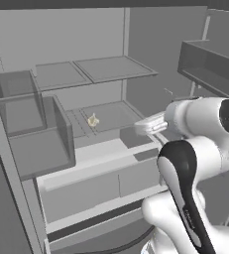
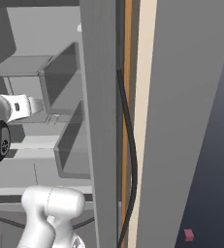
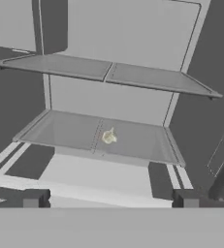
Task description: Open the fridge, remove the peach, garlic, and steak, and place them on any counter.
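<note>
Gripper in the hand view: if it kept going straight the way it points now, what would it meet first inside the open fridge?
Probably the garlic on the lower shelf, which sits close to the centre line between the open fingertips. Depth is unclear; aimed slightly higher, the gripper would pass over it to the fridge back wall.

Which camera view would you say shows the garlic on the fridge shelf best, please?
The hand view: the garlic sits near the middle of the frame, unobstructed, on the lower shelf. The left base view shows the same bulb smaller and farther off, beyond the arm. The right base view looks past a door edge, with shelves partly hidden.
</note>
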Controlling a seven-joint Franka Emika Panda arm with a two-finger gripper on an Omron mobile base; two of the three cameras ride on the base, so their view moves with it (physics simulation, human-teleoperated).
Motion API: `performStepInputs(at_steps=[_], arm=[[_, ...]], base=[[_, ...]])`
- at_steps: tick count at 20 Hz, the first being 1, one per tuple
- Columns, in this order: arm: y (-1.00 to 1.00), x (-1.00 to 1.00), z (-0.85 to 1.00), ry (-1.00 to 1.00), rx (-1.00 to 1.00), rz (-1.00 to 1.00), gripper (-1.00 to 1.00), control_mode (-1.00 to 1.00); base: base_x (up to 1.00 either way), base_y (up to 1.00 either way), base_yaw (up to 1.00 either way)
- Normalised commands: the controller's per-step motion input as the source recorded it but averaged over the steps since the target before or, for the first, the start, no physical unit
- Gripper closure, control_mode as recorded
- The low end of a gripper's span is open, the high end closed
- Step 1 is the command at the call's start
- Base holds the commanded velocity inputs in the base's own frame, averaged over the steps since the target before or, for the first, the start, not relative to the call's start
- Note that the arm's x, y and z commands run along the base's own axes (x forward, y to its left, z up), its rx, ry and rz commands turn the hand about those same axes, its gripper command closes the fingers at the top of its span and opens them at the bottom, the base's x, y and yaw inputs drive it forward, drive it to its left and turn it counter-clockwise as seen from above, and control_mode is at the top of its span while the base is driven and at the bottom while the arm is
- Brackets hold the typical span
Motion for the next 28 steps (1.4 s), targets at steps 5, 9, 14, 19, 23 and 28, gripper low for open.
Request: performStepInputs(at_steps=[5,9,14,19,23,28], arm=[[0.31,0.97,-0.35,0.34,-0.10,-0.09,-1.00,-1.00],[0.08,0.69,-0.56,0.25,-0.05,-0.08,-1.00,-1.00],[0.00,0.36,-0.69,-0.03,0.05,0.00,-1.00,-1.00],[0.08,0.60,-0.47,-0.01,0.04,0.00,-1.00,-1.00],[0.39,0.71,-0.23,0.01,0.01,0.00,-1.00,-1.00],[0.31,0.73,-0.21,0.02,0.00,0.00,-1.00,-1.00]], base=[[0.00,0.00,0.00],[0.00,0.00,0.00],[0.00,0.00,0.00],[0.00,0.00,0.00],[0.00,0.00,0.00],[0.00,0.00,0.00]])
